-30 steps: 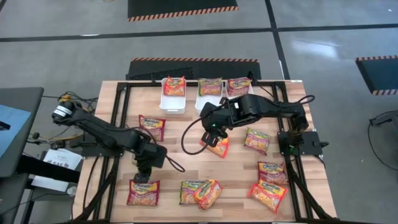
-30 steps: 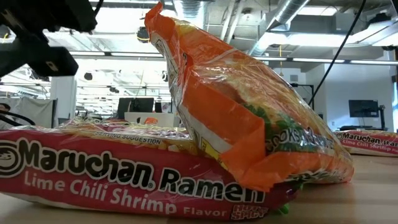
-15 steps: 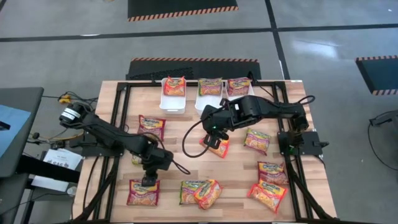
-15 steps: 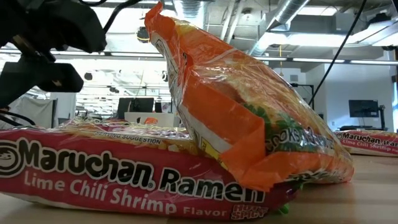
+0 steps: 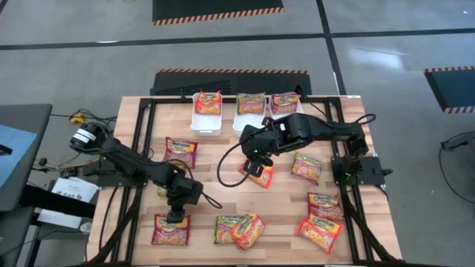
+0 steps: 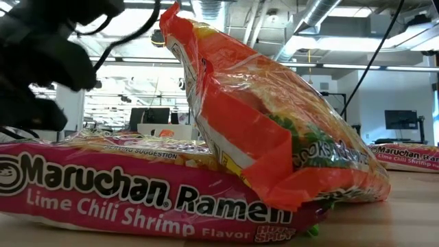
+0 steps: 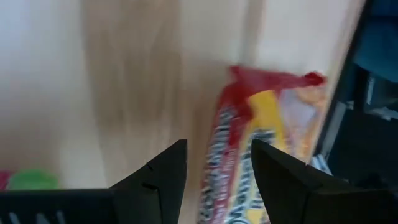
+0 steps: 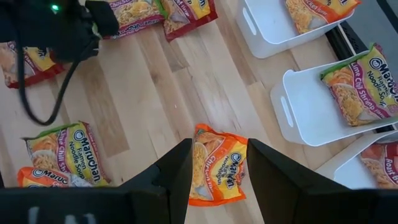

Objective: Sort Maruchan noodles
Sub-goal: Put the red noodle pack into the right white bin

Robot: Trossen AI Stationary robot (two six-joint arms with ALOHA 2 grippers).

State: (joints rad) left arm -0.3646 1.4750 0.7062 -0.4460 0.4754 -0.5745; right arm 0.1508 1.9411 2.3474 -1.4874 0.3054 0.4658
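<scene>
Now a red-edged packet point(image 5: 171, 228) at the bench's front left corner is being lined up on: the left gripper point(image 5: 175, 217) is poised just above its back edge, fingers parted to straddle it, nothing held. Mid-bench, an orange packet point(image 5: 261, 173) is framed between the right gripper's point(image 5: 254, 165) spread, empty fingers, apparently the next pick. Other packets are scattered along the front and right edges. Along the back edge, white bins point(image 5: 205, 119) are set to receive the flavours, each already holding a packet.
</scene>
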